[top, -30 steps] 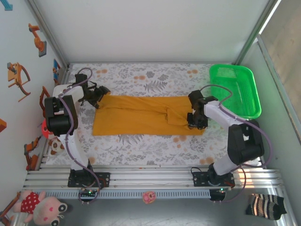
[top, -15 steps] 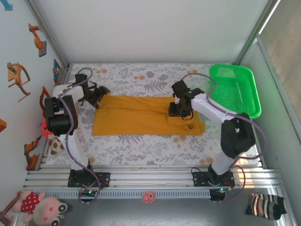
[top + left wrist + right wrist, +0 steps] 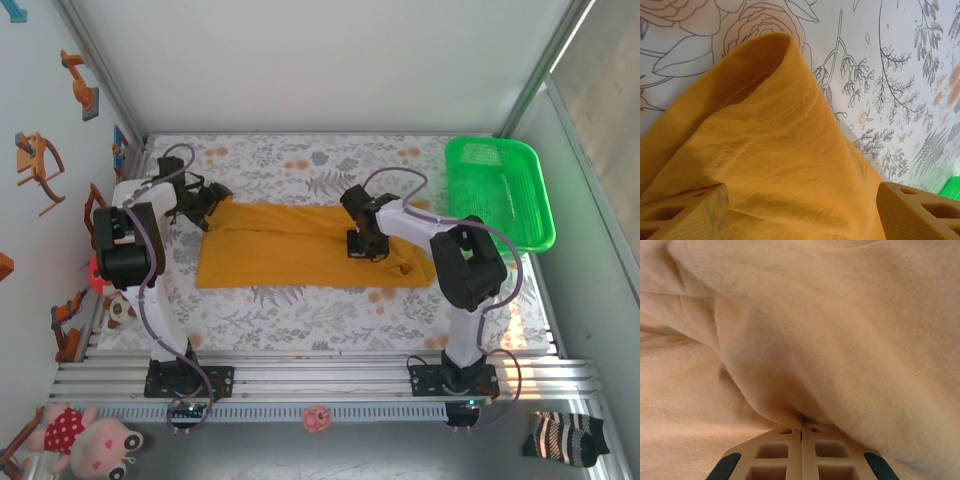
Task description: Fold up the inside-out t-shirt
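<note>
Held left arm (image 3: 128,230) parked at counter's (image 3: 300,165) far-left edge, same as a second back. Kept left jaws spread, shirt (image 3: 285,245) hem bunched between fingertips (image 3: 682,217) but not squeezed. Left shirt lying as a long flat band across counter middle, stitched hem up in left wrist view, right end lumpy. Swung right arm (image 3: 405,218) from shirt's right end in toward its middle over the last second. Snapped right jaws together there, pinching a raised ridge of cloth. Ignored basket (image 3: 500,190) at far right. Judged: fresh grip just taken mid-shirt, so a lift or drag of the right half probably next. Left end only loosely bracketed, might slide if tugged. Fold well under way.
</note>
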Motion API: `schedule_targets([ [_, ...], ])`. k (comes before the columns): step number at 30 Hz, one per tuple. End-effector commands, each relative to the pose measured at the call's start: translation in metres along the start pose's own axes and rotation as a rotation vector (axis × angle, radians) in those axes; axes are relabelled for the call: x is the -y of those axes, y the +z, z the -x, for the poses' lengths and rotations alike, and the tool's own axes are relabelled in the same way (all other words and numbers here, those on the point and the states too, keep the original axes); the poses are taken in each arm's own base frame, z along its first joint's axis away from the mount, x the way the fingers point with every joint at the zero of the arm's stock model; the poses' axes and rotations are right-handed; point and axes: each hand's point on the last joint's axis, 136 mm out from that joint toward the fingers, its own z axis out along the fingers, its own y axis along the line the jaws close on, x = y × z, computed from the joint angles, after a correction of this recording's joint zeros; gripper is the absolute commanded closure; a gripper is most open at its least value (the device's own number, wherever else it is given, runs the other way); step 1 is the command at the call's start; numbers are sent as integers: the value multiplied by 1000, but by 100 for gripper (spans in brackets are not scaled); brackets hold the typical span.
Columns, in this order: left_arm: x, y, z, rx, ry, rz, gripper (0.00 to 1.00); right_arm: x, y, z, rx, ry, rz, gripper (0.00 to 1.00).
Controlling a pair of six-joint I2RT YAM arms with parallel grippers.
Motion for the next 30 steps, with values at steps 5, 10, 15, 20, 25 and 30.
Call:
schedule_targets([
  [5, 21, -27, 5, 36, 20, -40, 23, -21, -61, 16, 98, -11, 115, 100],
  [10, 28, -31, 4, 36, 27, -60, 23, -36, -77, 13, 95, 8, 214, 100],
  [15, 29, -32, 1, 31, 26, -64, 23, -62, -55, 10, 32, 56, 344, 100],
  [20, 31, -35, -2, 30, 28, -68, 23, -77, -21, -9, -59, 50, 350, 100],
  [25, 39, -42, -5, 21, 33, -90, 23, -59, -37, -18, -39, 31, 310, 74],
  [30, 57, -65, -8, 39, 61, -126, 22, -23, -89, -18, 74, 14, 226, 69],
])
